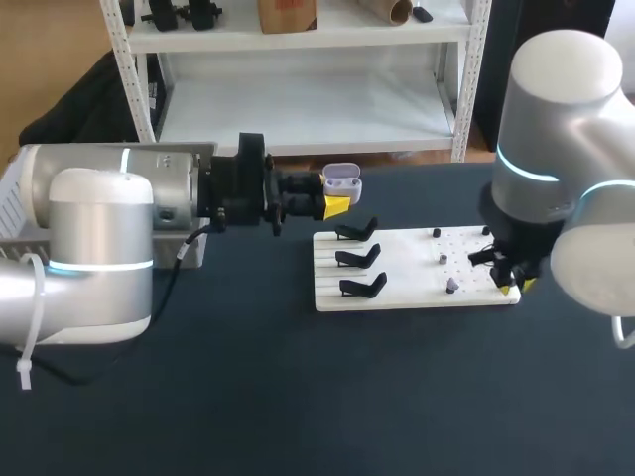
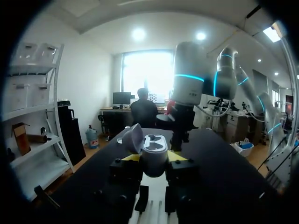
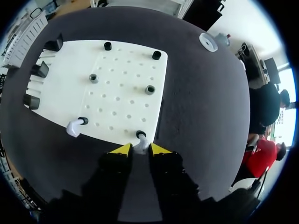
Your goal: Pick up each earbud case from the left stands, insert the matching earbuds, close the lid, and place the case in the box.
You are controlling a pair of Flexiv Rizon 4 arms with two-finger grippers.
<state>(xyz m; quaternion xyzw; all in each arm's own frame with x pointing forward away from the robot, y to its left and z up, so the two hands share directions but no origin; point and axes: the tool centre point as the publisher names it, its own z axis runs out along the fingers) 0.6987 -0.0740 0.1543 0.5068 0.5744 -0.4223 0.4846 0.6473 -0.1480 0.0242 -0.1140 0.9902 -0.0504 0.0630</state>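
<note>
Left gripper (image 2: 155, 158) clamped on the open earbud case (image 2: 154, 148)
case held up off the table, just behind the white board (image 1: 407, 260); right gripper (image 3: 140, 150) down at a corner earbud (image 3: 141, 143); can't tell if it's gripping

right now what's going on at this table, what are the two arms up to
The left gripper is shut on a white earbud case, lid open, held up off the table near the white board. The right gripper is down at a corner of the board, at a white earbud on a black peg; I can't tell if it has gripped it. A second earbud sits at another peg nearby. The three black stands hold nothing, and the case has no earbuds in it yet.
</note>
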